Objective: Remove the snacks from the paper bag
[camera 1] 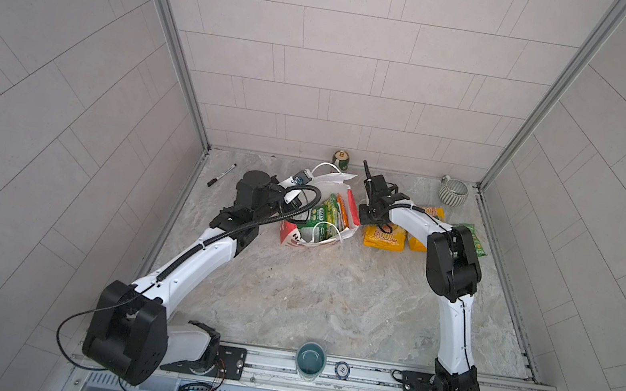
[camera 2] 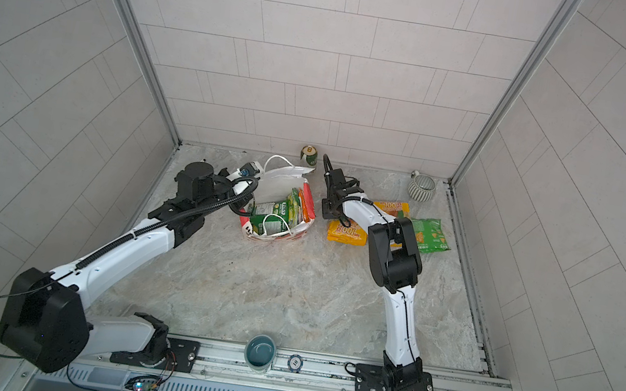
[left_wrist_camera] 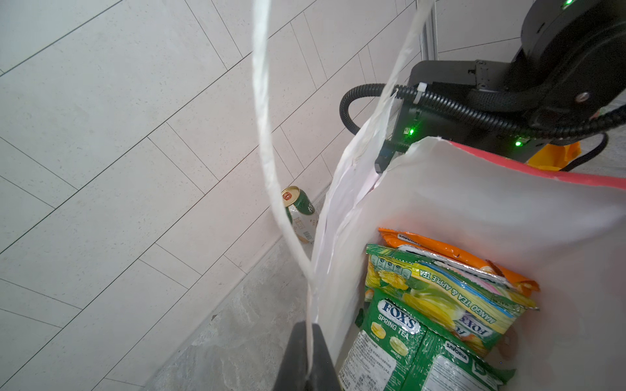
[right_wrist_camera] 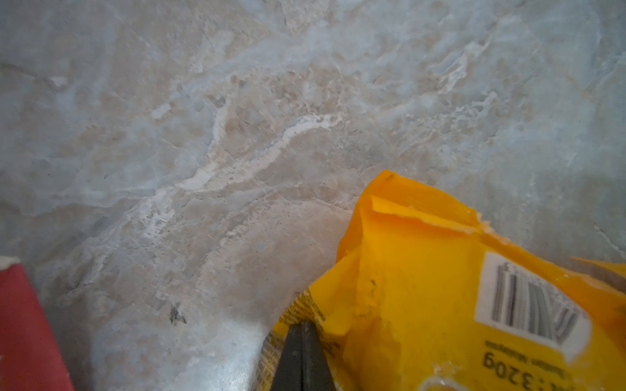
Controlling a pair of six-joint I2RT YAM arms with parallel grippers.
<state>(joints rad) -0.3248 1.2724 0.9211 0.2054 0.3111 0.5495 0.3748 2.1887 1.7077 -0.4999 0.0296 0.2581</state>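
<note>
The white paper bag (camera 1: 292, 237) with red sides stands open at the back middle in both top views (camera 2: 255, 234). My left gripper (left_wrist_camera: 306, 355) is shut on its white cord handle (left_wrist_camera: 264, 135), at the bag's far rim (camera 1: 311, 174). Inside the bag are a green snack packet (left_wrist_camera: 389, 338), a yellow-green one (left_wrist_camera: 440, 291) and an orange one (left_wrist_camera: 457, 250). My right gripper (right_wrist_camera: 303, 331) is shut and empty over the edge of a yellow-orange "100" packet (right_wrist_camera: 423, 270) just right of the bag (camera 1: 384, 239). A second yellow-orange packet (camera 1: 433, 212) and a green packet (camera 2: 429, 235) lie further right.
A green-and-white can (camera 1: 341, 159) stands against the back wall. There is a striped mug (camera 1: 454, 192) at the back right corner and a black marker (camera 1: 222, 175) at the back left. A teal cup (camera 1: 310, 359) and a round chip (camera 1: 343, 370) sit on the front rail.
</note>
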